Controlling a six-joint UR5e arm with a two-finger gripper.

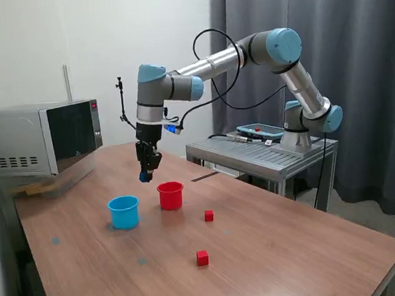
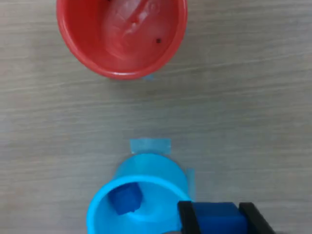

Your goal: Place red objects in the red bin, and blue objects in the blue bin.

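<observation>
The wooden surface (image 1: pixel 277 252) fills most of the room's near side, with a microwave (image 1: pixel 39 139) at its far corner on the exterior view's left. The UR5e arm (image 1: pixel 244 52) reaches over from a metal stand (image 1: pixel 268 156) and hangs its pincer (image 1: pixel 146 175) above the two cups, clear of the wood. The light blue cup (image 1: pixel 124 212) and the red cup (image 1: pixel 170 195) stand near each other, apart, blue toward the exterior view's left. In the wrist view the blue cup holds one dark blue cube (image 2: pixel 125 198), while the red cup's inside shows only glare. The pincer's black fingers (image 2: pixel 185 218) pinch a second dark blue cube (image 2: pixel 217 218). Two red cubes (image 1: pixel 209 215) (image 1: pixel 202 258) lie on the wood, outside both cups.
</observation>
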